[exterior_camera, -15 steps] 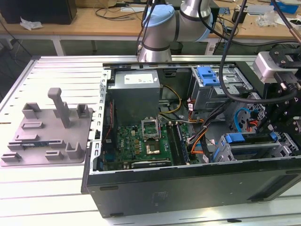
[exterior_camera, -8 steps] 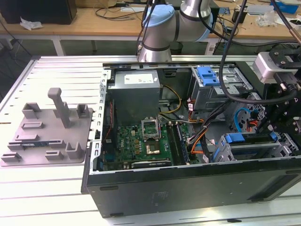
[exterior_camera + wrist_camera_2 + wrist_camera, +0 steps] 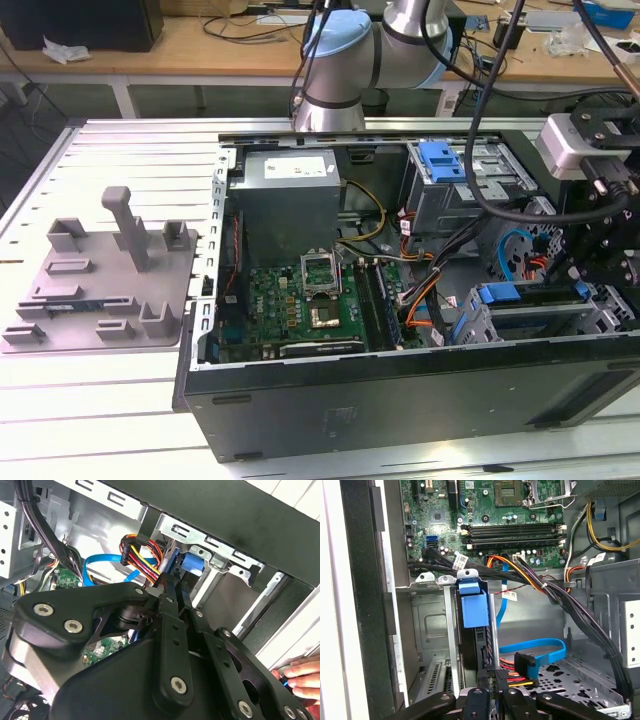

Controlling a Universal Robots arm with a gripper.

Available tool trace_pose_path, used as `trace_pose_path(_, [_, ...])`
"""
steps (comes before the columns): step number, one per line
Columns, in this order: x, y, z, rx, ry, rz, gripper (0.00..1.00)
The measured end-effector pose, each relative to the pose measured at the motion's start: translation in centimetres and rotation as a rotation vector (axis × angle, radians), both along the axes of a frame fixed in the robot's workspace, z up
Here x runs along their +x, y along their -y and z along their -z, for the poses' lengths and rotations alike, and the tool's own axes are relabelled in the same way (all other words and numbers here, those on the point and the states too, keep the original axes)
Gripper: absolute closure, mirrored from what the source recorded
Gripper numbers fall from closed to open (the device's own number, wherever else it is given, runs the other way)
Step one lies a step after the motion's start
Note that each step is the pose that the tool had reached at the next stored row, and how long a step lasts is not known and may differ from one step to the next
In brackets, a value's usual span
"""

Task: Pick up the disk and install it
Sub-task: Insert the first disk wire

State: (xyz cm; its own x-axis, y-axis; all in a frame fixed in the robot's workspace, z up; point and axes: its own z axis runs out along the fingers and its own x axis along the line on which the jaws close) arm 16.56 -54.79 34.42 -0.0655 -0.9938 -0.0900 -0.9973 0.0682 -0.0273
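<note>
Reaching down into an open computer case point(image 3: 400, 400), the black gripper point(image 3: 492, 692) has its fingers drawn narrow around the rear edge of the disk point(image 3: 477, 645), which stands on edge in a grey drive cage point(image 3: 432, 645) by the case wall. The disk's blue carrier tab point(image 3: 472, 602) faces the green motherboard point(image 3: 505, 510). A blue data cable point(image 3: 540, 647) and an orange-and-yellow power lead point(image 3: 140, 555) lie just beside it. In the second wrist view, a person's fingers point(image 3: 302, 677) rest outside the case.
</note>
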Motion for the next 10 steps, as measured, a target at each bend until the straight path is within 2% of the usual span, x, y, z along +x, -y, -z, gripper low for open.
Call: trace_pose_path(10, [0.0, 0.0, 0.11, -0.0001, 0.0, 0.0, 0.83])
